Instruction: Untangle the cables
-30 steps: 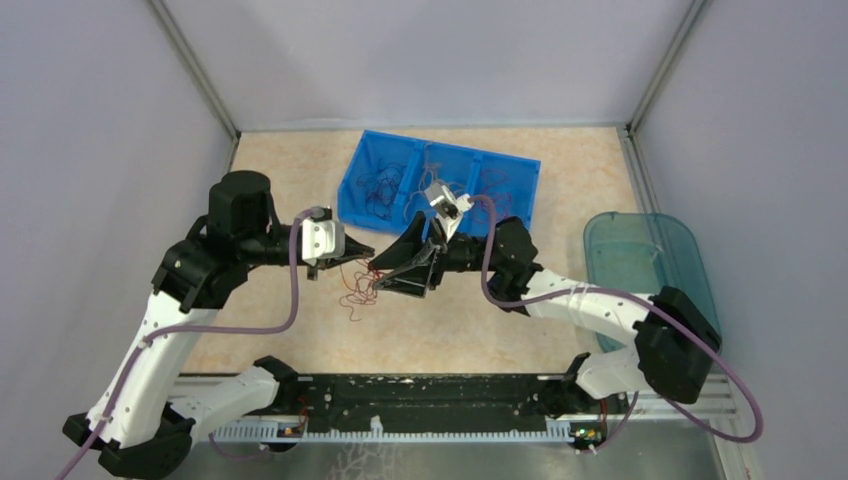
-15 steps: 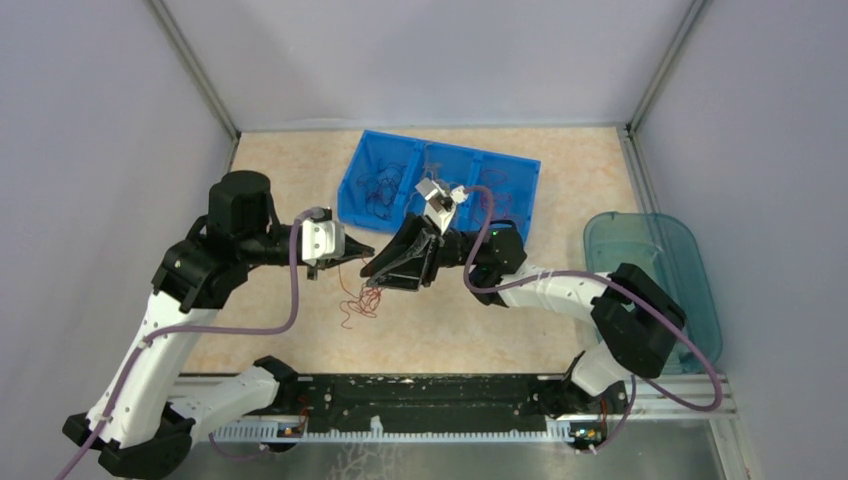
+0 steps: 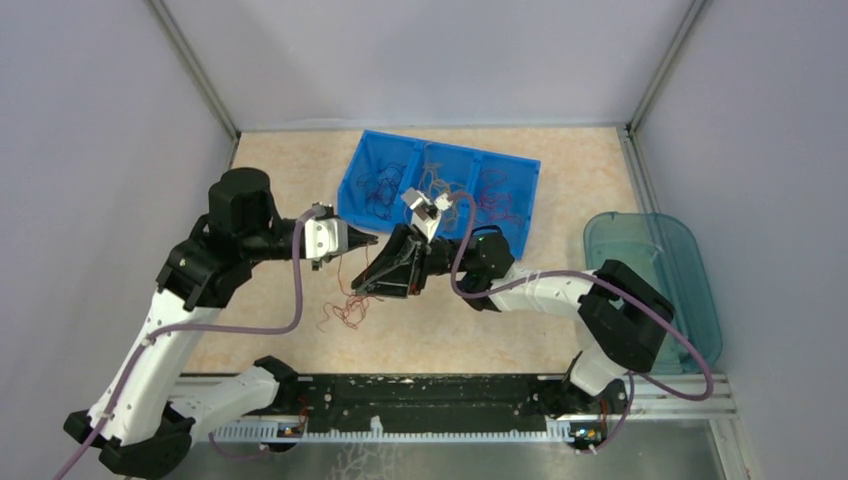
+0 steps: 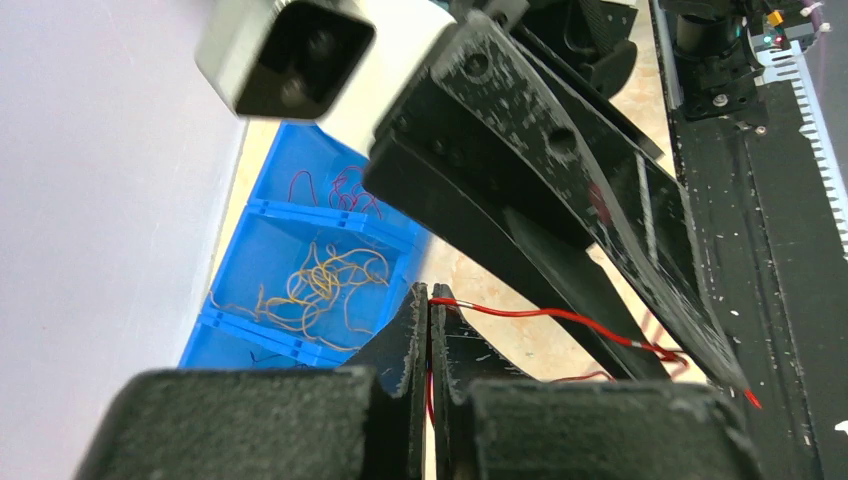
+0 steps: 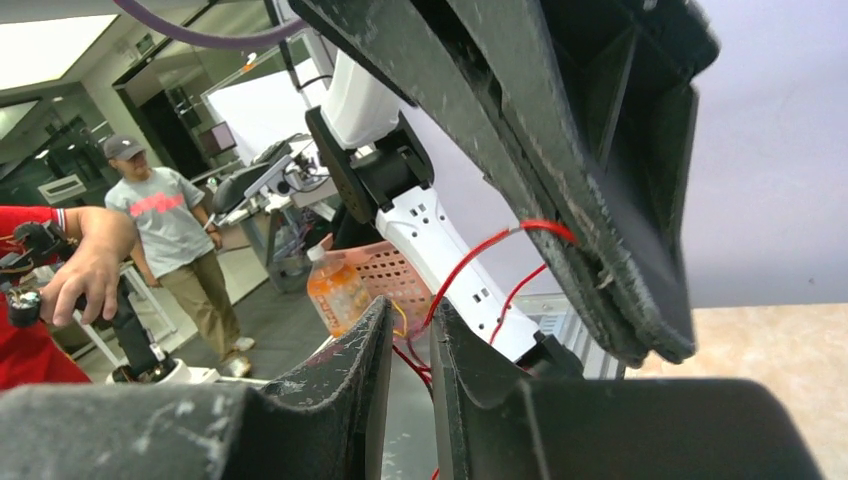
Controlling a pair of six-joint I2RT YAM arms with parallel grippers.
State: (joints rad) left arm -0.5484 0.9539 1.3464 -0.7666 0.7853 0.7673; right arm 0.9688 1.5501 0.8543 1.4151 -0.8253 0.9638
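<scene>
The cables are thin strands. A small red tangle (image 3: 343, 310) hangs and trails on the table below both grippers. One red cable (image 4: 560, 318) runs slack from my left gripper (image 4: 430, 298) to the right gripper's fingers (image 4: 600, 250). My left gripper (image 3: 370, 242) is shut on that cable. My right gripper (image 5: 412, 308) stands open by a narrow gap, with red strands (image 5: 470, 265) passing between its jaws. In the top view my right gripper (image 3: 362, 284) sits just below and right of the left one. Sorted cables lie in the blue bin (image 3: 520, 165), among them yellow ones (image 4: 322, 283).
A clear teal tub (image 3: 690, 250) stands at the right edge. The black rail (image 3: 400, 410) with the arm bases runs along the near edge. Grey walls enclose the table on three sides.
My right arm has reached further left toward the left gripper, and its jaws have narrowed. The red tangle has shifted slightly left. The left gripper stays shut.
</scene>
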